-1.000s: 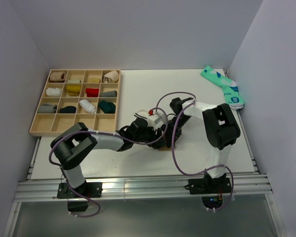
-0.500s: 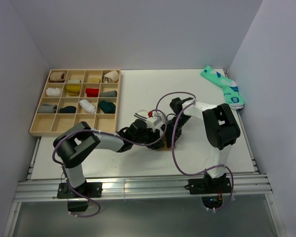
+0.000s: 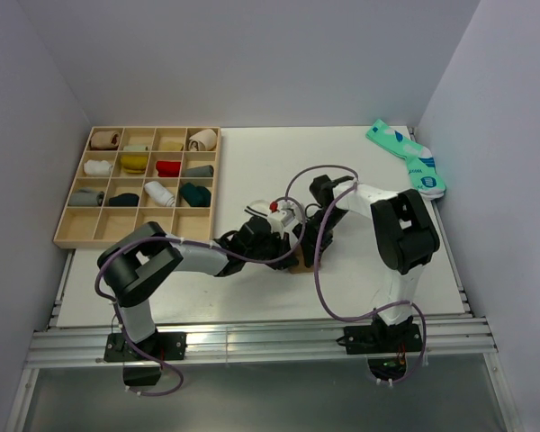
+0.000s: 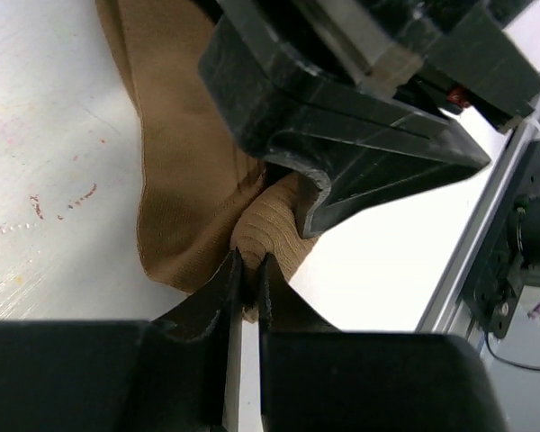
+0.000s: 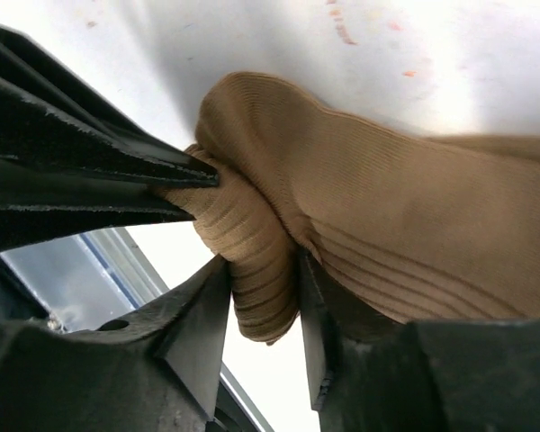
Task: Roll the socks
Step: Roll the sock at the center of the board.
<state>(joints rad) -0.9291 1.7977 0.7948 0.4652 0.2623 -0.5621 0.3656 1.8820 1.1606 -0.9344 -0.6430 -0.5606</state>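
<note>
— Where is the tan sock [image 5: 360, 234]?

— On the table [image 3: 252, 162], just right of the tray's [image 3: 72, 236] near-right corner, almost hidden under both wrists. One end is bunched into a thick ribbed wad; the rest trails flat behind it.

— What holds it?

— The right gripper [image 5: 263, 270] is opening around the wad, one finger on each side. The left gripper [image 4: 249, 265] comes in from the tray side with its jaws nearly together, the tips nipping the edge of the same wad.

— What has changed in the last second?

— Very little. From above, both grippers stay at the same spot right of the tray. The left forearm has crept a touch further from the tray, toward the sock, and its elbow has shifted slightly. Nothing has lifted.

— So what does that mean?

— I'd say the roll is being tightened or tucked, not carried. Most of the sock is unrolled, so this one looks only part done.

— And the others?

— The teal pair [image 3: 407, 157] lies flat far right of the tray, level with its back row, untouched. Many of the tray's compartments already hold rolled socks; several are free.

— Any risk?

— With two grips that close together, the wad could spring open as the right one lets go.
</note>
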